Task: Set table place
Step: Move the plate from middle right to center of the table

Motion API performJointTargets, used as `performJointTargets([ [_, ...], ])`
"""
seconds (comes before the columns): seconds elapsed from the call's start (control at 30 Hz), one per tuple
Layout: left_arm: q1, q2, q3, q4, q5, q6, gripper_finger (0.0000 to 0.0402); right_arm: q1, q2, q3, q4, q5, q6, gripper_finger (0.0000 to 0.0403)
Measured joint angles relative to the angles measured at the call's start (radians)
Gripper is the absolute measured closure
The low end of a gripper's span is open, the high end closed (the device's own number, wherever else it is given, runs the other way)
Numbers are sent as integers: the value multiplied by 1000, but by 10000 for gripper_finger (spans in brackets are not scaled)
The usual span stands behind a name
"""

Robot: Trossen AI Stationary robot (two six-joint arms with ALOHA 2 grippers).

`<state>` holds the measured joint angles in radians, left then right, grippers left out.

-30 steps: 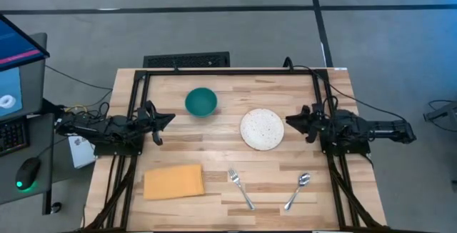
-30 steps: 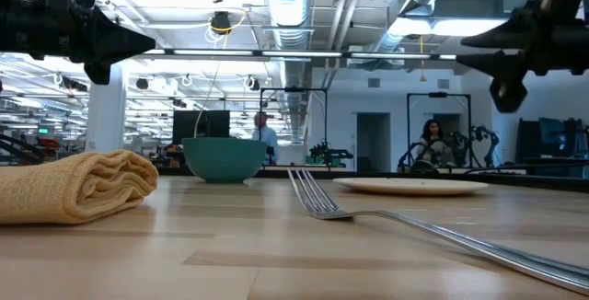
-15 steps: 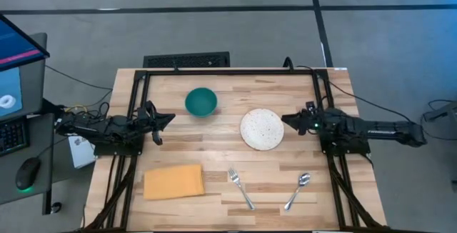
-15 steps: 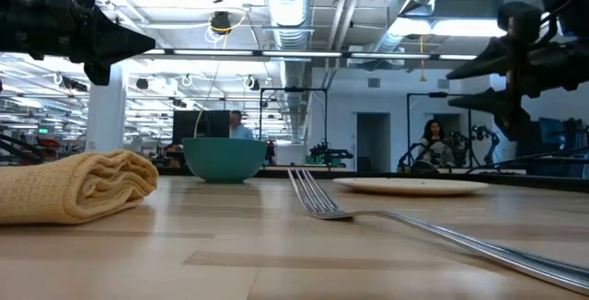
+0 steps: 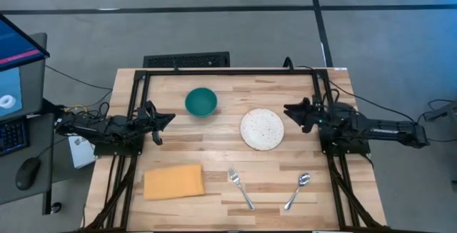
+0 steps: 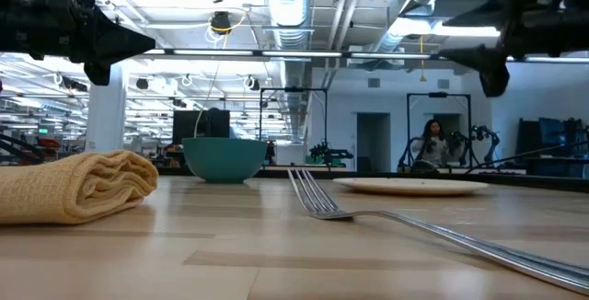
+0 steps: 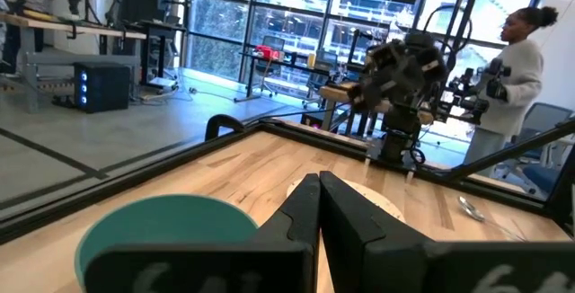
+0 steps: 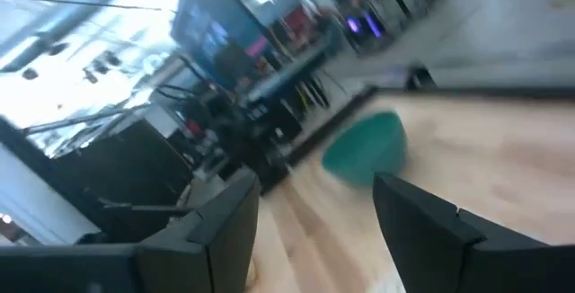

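Five items: we count a teal bowl [image 5: 201,101], speckled plate [image 5: 262,129], yellow cloth [image 5: 173,181], fork [image 5: 240,188] and spoon [image 5: 297,190] spread over the worktop [image 5: 214,144].
Left jaws [image 5: 170,117]: pressed together, empty, waiting at the worktop's left edge.
Right jaws [image 5: 291,111]: spread, empty, raised just beside the plate's right rim.
Handling: we judge the plate stiff and breakable, best pinched at its rim; cutlery thin and slippery; cloth soft.
Views: overhead gives us the layout; our low view alone shows both arms clear above the worktop.
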<state>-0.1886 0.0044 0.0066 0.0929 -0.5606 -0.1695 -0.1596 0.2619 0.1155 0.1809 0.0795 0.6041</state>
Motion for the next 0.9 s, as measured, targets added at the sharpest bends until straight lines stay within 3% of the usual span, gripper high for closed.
performJointTargets([
  [0.23,0,0,2,26,1,-9,401,2,1,40,-72,-27,12,158],
  [0.37,0,9,41,12,64,25,401,2,13,70,-97,-34,-14,158],
  [0.53,0,32,92,4,83,84,401,2,90,133,-212,-34,-8,158],
  [0.73,0,69,96,-5,51,116,401,2,248,260,-470,-30,86,158],
  [0.9,0,81,97,-10,32,113,401,-12,385,316,-582,-29,194,158],
])
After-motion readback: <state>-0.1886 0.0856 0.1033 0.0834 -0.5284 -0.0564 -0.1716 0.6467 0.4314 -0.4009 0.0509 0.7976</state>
